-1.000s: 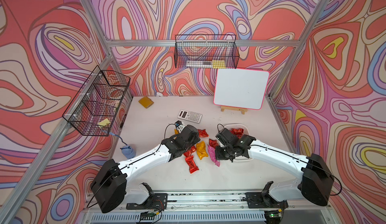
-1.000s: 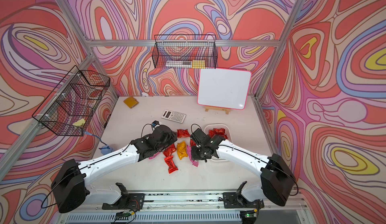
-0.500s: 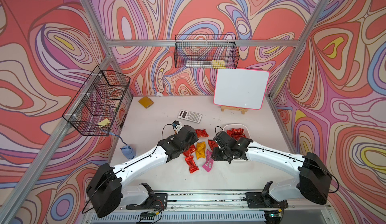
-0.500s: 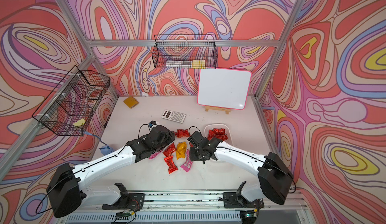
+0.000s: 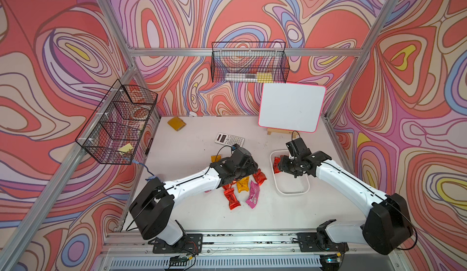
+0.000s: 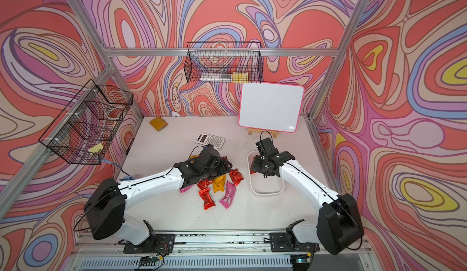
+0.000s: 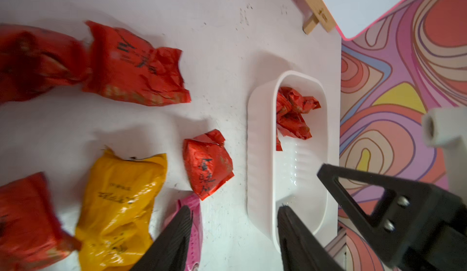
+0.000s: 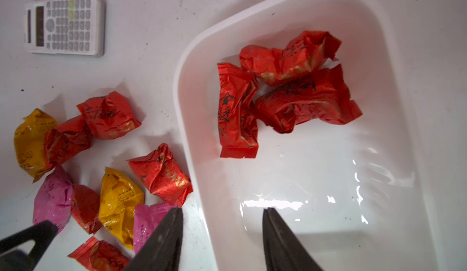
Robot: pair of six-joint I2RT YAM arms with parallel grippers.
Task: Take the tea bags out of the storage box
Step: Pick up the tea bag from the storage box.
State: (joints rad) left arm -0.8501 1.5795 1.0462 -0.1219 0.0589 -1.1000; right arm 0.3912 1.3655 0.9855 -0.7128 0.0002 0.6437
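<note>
Now our right hand (image 8: 222, 209) hangs spread above the storage box (image 8: 328, 181), left hand (image 7: 233, 209) spread over loose tea bags (image 7: 207, 166), calculator (image 8: 64, 24) clear.

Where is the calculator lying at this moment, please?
In both top views the calculator lies flat on the table, toward the back, between the yellow pad and the whiteboard, a little behind the loose tea bags.

Three tea bags (image 8: 285, 90) lie in the far end of the storage box (image 8: 328, 181); loose tea bags (image 5: 242, 184) lie on the table (image 5: 192, 156) left of it, calculator (image 5: 229, 138) behind them.
</note>
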